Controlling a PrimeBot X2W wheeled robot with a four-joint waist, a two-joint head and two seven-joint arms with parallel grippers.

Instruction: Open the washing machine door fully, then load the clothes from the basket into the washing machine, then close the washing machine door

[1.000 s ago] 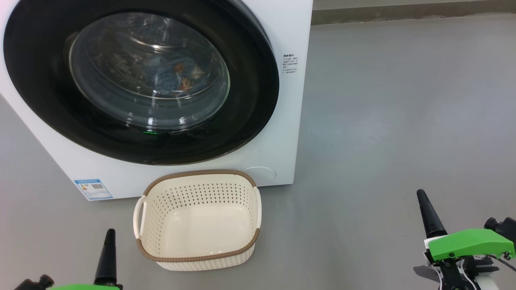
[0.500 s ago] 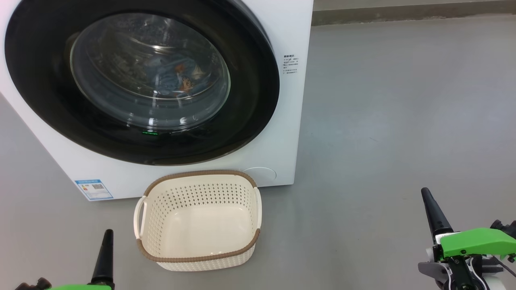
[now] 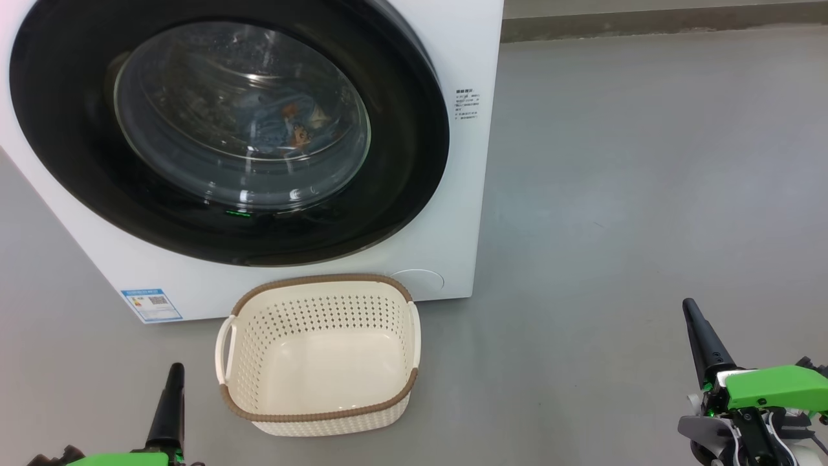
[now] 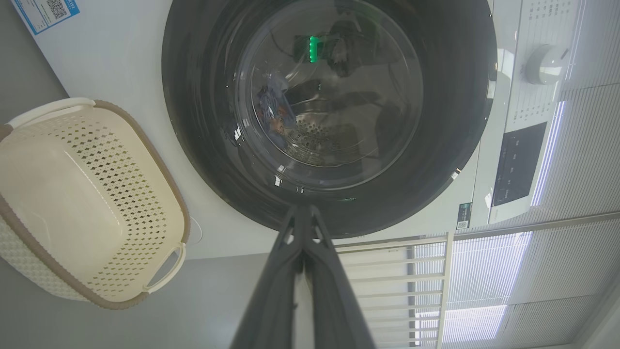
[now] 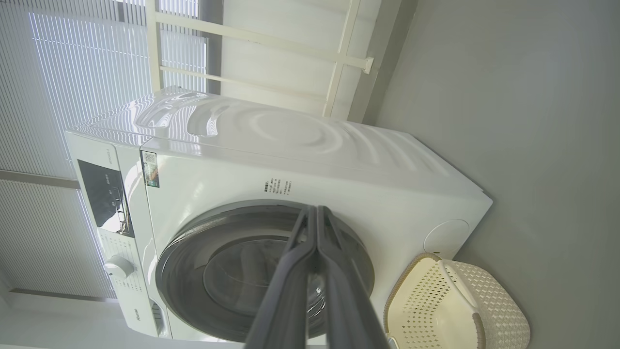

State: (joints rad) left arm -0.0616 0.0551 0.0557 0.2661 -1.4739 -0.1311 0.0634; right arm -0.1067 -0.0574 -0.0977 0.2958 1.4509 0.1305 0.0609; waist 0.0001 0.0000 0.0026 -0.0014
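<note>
Closed washing machine door (image 3: 404,162) at twelve o'clock, clothes (image 3: 294,126) behind its glass; basket (image 3: 323,279) empty at six. Both left jaws and right jaws pressed together, held clear: job seemingly done.

Washing machine door (image 3: 414,162), 11 o'clock from me: glossy black plastic ring, with a clear, mirror-shiny glass bowl (image 3: 239,129). Washing machine (image 3: 475,58) shell is smooth white with a slight sheen. Clothes (image 3: 291,123) behind the glass: soft crumpled cloth. Basket (image 3: 323,279), 12 o'clock low: matt cream perforated plastic, brown woven-look rim. Floor (image 3: 647,162) is matt grey and smooth. My fingers (image 4: 271,295) look like matt dark plastic; the green shell (image 3: 776,387) at 4 o'clock is smooth plastic.
</note>
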